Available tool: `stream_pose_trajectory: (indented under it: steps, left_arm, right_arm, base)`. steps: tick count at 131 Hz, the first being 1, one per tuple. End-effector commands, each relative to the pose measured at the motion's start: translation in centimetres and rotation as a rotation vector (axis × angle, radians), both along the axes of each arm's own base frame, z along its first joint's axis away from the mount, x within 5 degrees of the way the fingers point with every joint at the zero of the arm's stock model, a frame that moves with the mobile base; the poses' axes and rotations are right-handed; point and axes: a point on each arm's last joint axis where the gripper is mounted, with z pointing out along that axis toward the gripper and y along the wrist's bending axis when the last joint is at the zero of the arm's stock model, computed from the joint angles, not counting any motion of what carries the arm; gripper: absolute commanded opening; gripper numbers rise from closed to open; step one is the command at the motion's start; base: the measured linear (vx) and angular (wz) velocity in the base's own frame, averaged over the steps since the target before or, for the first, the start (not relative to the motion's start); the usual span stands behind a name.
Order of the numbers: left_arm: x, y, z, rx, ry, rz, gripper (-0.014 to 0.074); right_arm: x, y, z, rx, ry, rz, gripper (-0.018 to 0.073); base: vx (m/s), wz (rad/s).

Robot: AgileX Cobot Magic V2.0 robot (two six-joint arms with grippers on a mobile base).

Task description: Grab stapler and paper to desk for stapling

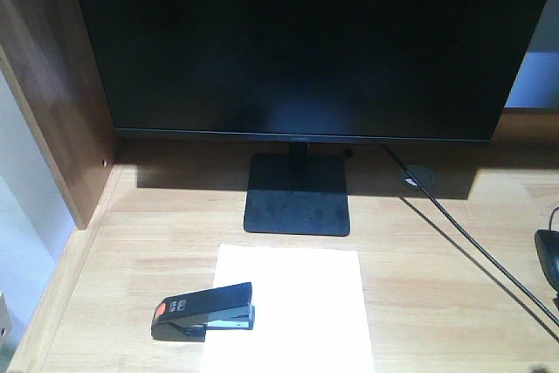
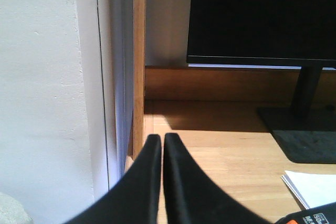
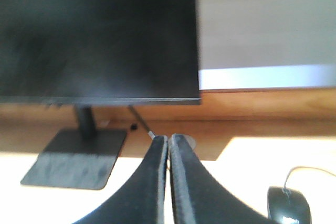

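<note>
The black stapler (image 1: 203, 310) with an orange rear patch rests on the desk (image 1: 437, 294), its front end over the left edge of the white paper (image 1: 293, 307). In the left wrist view my left gripper (image 2: 162, 139) is shut and holds nothing; it hovers over the desk's left side, with a corner of the paper (image 2: 312, 187) and the stapler's tip (image 2: 310, 216) at the lower right. My right gripper (image 3: 169, 140) is shut and holds nothing, above the desk (image 3: 252, 166) right of the monitor base. Neither gripper shows in the front view.
A large black monitor (image 1: 306, 41) on a flat black base (image 1: 297, 194) stands behind the paper. A dark wood side panel (image 1: 52, 85) bounds the left. A cable (image 1: 472, 242) runs from behind the monitor past the round grommet (image 1: 417, 177) toward a black mouse (image 1: 548, 255) at the right edge.
</note>
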Motion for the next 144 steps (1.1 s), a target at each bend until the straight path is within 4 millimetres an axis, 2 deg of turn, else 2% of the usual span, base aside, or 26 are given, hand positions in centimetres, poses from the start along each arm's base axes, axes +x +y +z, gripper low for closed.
stream_pose_trajectory:
  steps: [1,23,33,96,144]
  left_arm:
    - [0.0,0.0,0.4,-0.019,-0.081,0.006,-0.0006]
    - [0.0,0.0,0.4,-0.019,-0.081,0.006,-0.0006]
    - [0.0,0.0,0.4,-0.019,-0.081,0.006,-0.0006]
    - [0.0,0.0,0.4,-0.019,-0.081,0.006,-0.0006]
    - [0.0,0.0,0.4,-0.019,-0.081,0.006,-0.0006]
  right_arm:
    - [0.2,0.3,2.0,-0.041,-0.139,0.000,-0.0003]
    - [0.2,-0.3,2.3,-0.059,-0.166,-0.109,-0.0003]
    - [0.4,-0.4,1.7,-0.063,-0.166,-0.137,-0.0003]
    - [0.3,-0.4,-7.7,-0.030,-0.193,-0.131,-0.0003]
    - [0.3,-0.4,-8.3,-0.050,-0.142,-0.130,-0.0003]
  base:
    - [0.00,0.00]
    - [0.00,0.00]
    - [0.00,0.00]
    - [0.00,0.00]
    - [0.00,0.00]
